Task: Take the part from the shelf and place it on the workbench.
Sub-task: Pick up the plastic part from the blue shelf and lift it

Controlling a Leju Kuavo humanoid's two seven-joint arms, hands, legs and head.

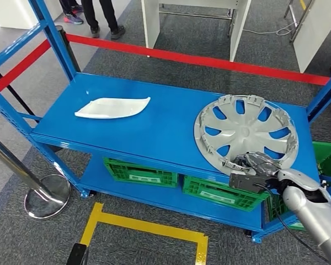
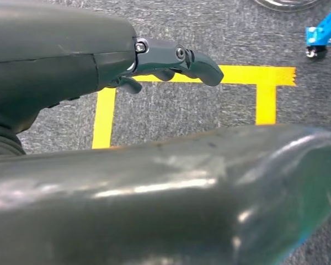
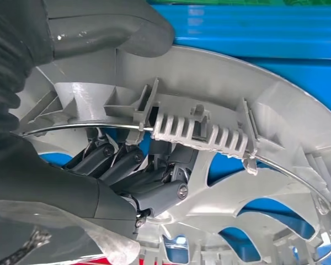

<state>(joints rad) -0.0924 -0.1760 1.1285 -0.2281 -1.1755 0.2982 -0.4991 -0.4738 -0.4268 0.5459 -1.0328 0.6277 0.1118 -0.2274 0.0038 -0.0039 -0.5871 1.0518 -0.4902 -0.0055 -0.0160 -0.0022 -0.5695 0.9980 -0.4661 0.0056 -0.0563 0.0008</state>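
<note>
While the silver wheel cover (image 1: pixel 246 132) lies on the right end of the blue shelf (image 1: pixel 164 124), its near rim overhanging the edge, the right hand (image 1: pixel 250 172) grips that rim, fingers (image 3: pixel 126 165) curled through the spokes. The left hand (image 2: pixel 172 63) hangs empty, fingers apart. Risk: a one-sided grip may let the cover tilt, slip or catch the shelf post.

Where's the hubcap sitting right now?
Head view: the silver hubcap lies on the blue shelf, at its right end, with the right robot hand gripping its near rim.
</note>
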